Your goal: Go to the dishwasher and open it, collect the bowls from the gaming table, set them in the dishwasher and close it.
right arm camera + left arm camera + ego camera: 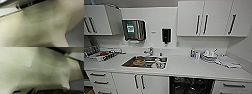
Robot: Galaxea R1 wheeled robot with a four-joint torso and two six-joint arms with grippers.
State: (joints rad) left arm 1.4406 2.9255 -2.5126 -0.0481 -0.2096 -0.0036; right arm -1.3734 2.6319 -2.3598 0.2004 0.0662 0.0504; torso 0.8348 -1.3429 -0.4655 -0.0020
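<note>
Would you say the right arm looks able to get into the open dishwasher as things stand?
Probably yes, though I can't be sure. The dishwasher shows its dark inside under the counter, with nothing visibly blocking that opening, but the right wrist view shows speckled floor, so the arm's own position is unclear.

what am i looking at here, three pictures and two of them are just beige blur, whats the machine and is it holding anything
These come from a wheeled robot with two arms; each picture is from a different camera on it. The head view is taken from high on the robot, facing a kitchen counter. On the counter are a steel sink with dishes in it, a tap, a dish rack and some stacked crockery. On the wall hang a paper towel dispenser and a black soap dispenser. Below, the dark opening is the dishwasher, its racks showing. The two beige pictures are from cameras on the arms' wrists, pointing down at speckled floor. They show nothing being held.
</note>
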